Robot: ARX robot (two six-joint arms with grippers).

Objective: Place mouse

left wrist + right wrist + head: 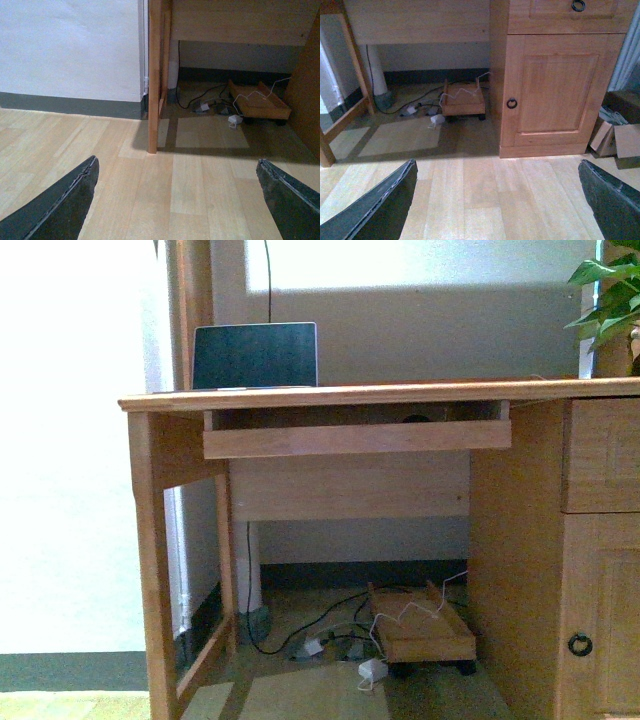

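Both wrist cameras look low across the floor toward a wooden desk. The left gripper and right gripper gape wide and hold nothing. In the front view, just right of centre and above the middle, a small dark hump behind the rail of the pull-out tray may be the mouse; we cannot be sure. We judge an arm should rise to tray height first, then reach in over the rail.
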